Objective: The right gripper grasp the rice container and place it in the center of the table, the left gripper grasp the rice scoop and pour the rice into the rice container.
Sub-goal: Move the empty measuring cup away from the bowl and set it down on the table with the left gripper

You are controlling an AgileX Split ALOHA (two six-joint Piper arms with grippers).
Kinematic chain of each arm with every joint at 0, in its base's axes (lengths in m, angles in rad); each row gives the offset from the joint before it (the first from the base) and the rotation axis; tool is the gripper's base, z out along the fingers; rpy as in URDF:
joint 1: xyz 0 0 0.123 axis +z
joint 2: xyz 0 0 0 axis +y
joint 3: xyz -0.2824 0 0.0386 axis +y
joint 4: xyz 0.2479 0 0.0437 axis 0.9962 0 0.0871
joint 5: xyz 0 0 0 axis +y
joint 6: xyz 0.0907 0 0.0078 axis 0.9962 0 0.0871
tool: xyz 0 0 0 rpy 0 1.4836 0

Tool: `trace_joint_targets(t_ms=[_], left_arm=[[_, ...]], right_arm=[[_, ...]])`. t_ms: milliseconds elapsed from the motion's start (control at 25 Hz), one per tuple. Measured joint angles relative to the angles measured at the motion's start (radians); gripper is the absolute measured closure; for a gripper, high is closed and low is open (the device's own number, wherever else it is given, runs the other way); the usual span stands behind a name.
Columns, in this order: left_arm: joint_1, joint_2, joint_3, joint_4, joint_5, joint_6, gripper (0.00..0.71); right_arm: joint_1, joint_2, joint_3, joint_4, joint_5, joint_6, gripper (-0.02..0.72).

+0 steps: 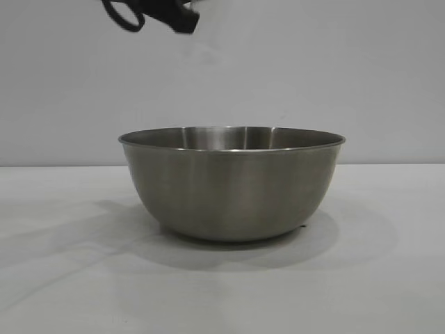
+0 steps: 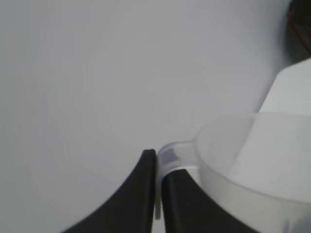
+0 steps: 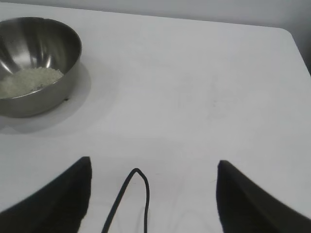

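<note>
- The rice container (image 1: 231,182) – a big shiny steel bowl – sits upright on the white table (image 1: 62,278), about in the middle of the outside view.
- From the right wrist view you can look into the bowl (image 3: 34,63). A small heap of rice (image 3: 26,81) lies at the bottom, off-white and fine.
- The left gripper (image 2: 156,187) has its two black fingers pressed nearly together – they pinch the little handle of the rice scoop (image 2: 252,160).
- The scoop is a see-through plastic cup. What shows of its inside looks bare, w/ no grains seen.
- In the outside view only a black bit of the left arm (image 1: 149,15) shows, up at the top edge, above and a little to the left of the bowl.
- The right gripper (image 3: 153,194) is spread wide, w/ nothing between its fingers.
- It hangs over the bare table (image 3: 194,87), well apart from the bowl.
- A thin black cable (image 3: 131,194) loops between the two right fingers.
</note>
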Motion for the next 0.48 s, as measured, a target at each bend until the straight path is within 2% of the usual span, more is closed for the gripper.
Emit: trace_joint_targets(t_ms=[160,480], left_arm=[[0.019,0.0,0.092,-0.148,-0.033,-0.009,0.71],[0.113,0.013,0.265,-0.21,-0.033,-0.13,0.71]], right_arm=[[0.0,0.0,0.0,0.0,0.0,0.0,0.245],[0.0,0.0,0.0,0.0,0.0,0.0,0.245]])
